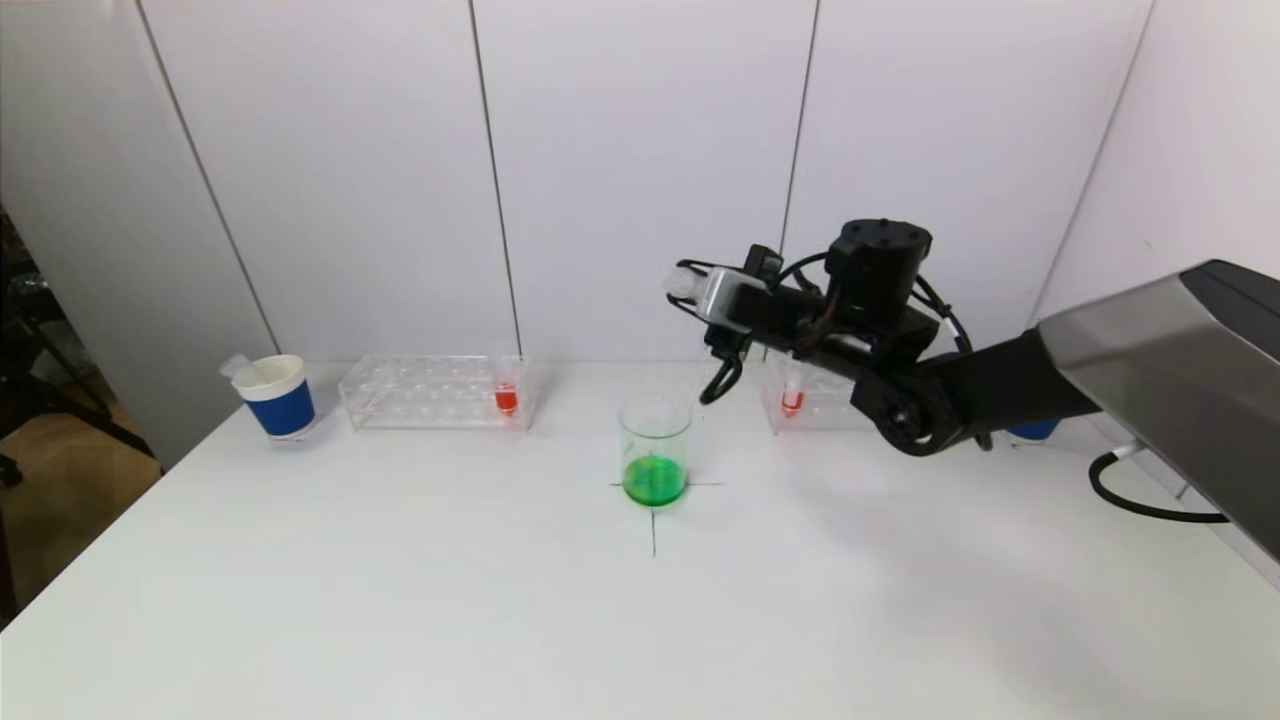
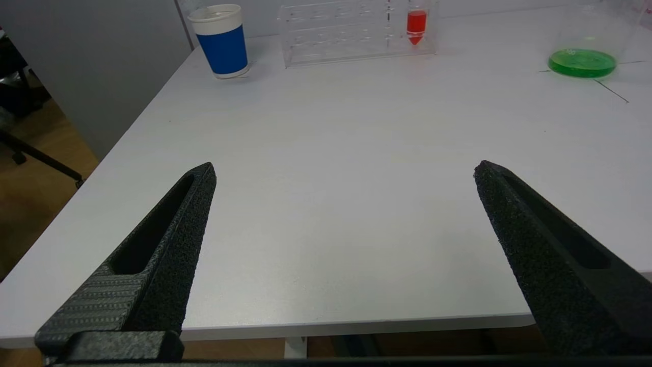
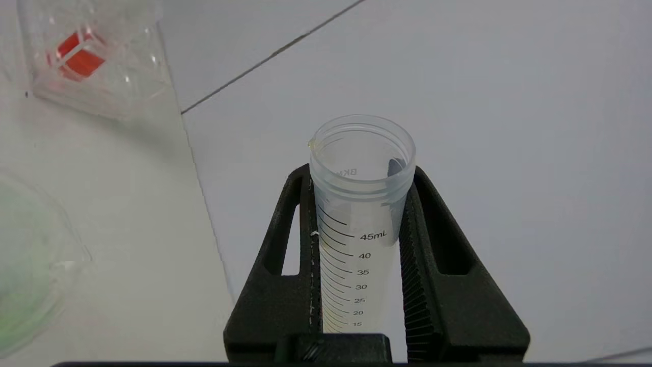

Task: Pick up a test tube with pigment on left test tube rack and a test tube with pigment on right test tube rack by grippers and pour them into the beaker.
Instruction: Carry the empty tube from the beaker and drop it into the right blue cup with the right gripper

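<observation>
An empty-looking test tube [image 3: 360, 214] is held clamped in the right hand [image 3: 360, 239], raised above and behind the beaker [image 1: 655, 450], in which green liquid is seen on the desk [image 1: 400, 580]. The left hand [image 2: 344, 173] is spread wide, well above the desk edge, nothing held.

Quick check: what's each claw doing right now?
Left claw: open, empty, well above the table's near edge.
Right claw: closed on an empty-looking test tube, up near the beaker.
</observation>
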